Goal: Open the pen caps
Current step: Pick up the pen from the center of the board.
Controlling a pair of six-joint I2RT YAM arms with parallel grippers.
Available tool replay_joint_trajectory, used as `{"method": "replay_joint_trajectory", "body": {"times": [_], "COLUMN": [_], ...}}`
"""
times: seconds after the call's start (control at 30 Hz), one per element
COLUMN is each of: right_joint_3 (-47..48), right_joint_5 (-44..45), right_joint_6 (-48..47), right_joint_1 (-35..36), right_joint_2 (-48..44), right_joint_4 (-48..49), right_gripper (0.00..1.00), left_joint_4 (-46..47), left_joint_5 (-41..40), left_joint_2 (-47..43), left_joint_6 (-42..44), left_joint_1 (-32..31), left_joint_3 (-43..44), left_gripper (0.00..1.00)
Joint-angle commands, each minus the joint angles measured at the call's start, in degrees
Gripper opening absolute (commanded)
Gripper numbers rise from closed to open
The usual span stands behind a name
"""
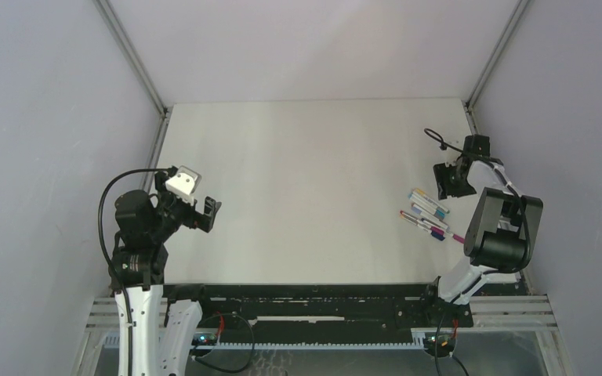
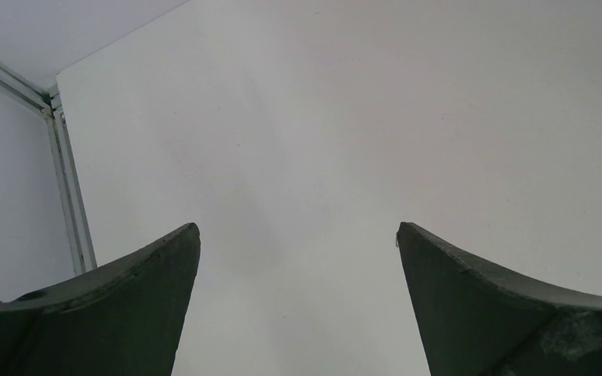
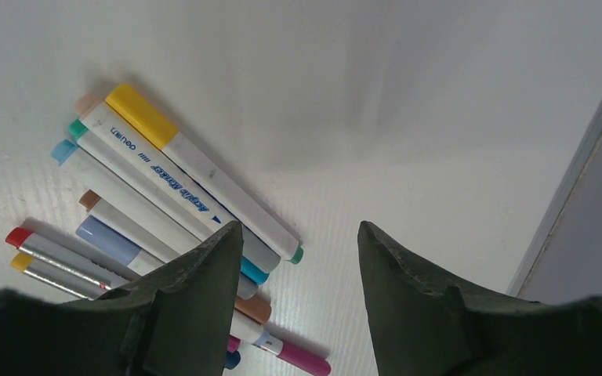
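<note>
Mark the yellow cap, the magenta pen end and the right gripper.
yellow cap (image 3: 143, 116), right wrist view, middle of the cap.
magenta pen end (image 3: 304, 362), right wrist view, on the coloured section.
right gripper (image 3: 298, 231), right wrist view, midway between its fingertips.

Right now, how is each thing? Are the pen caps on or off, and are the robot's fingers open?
pens: lying flat, bunched side by side.
pen caps: on the pens, none seen off.
left gripper: fingers wide apart, empty, far from the pens.
right gripper: fingers partly apart, nothing between them, at the pens.
</note>
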Motion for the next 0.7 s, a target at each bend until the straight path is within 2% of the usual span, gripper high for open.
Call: {"method": "replay_joint_trajectory", "body": {"times": [0.0, 0.67], "right_joint_3": [2.3, 2.4], "right_joint_5": [-0.4, -3.0], "right_joint_6": [0.6, -1.2], "right_joint_1": [0.6, 1.1], "right_joint_2": [1.2, 4.4], "right_joint_4": [1.4, 0.0], "right_gripper": [0.55, 0.56], "left_joint_4": [0.3, 0.3], "left_joint_5": [1.1, 1.0], "left_joint_2": [-0.2, 0.5], "left_joint_6": [0.9, 1.0], "left_joint_1": [0.4, 0.4], "left_joint_3": [-1.1, -1.2], "left_gripper": [1.0, 1.0]}}
